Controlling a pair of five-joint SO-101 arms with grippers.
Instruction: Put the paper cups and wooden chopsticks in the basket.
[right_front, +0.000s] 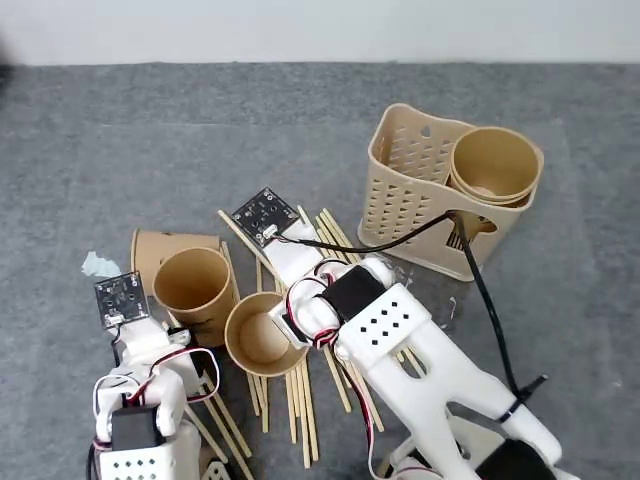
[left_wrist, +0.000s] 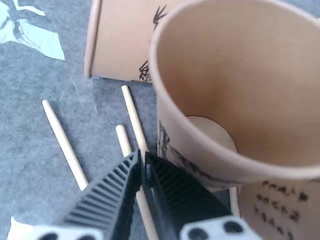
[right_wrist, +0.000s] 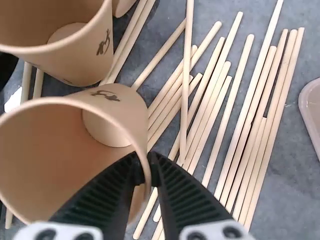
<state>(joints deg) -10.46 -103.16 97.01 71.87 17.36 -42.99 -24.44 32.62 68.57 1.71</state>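
My right gripper (right_wrist: 145, 172) is shut on the rim of a brown paper cup (right_wrist: 60, 150), one finger inside and one outside; in the high view this cup (right_front: 258, 335) sits tilted over the chopsticks (right_front: 300, 400). My left gripper (left_wrist: 143, 170) is shut on a wooden chopstick (left_wrist: 131, 112) lying on the mat beside an upright cup (left_wrist: 235, 100). Another cup (right_front: 160, 248) lies on its side behind that upright cup (right_front: 192, 283). The beige basket (right_front: 410, 190) stands at the back right with stacked cups (right_front: 495, 165) inside. Several chopsticks (right_wrist: 225, 110) lie spread on the mat.
A torn scrap of wrapper (right_front: 98, 265) lies left of the cups. A clear plastic wrapper (right_front: 440, 300) lies in front of the basket. A black cable (right_front: 480, 270) runs from the right arm past the basket's front. Grey mat stretches open behind the cups.
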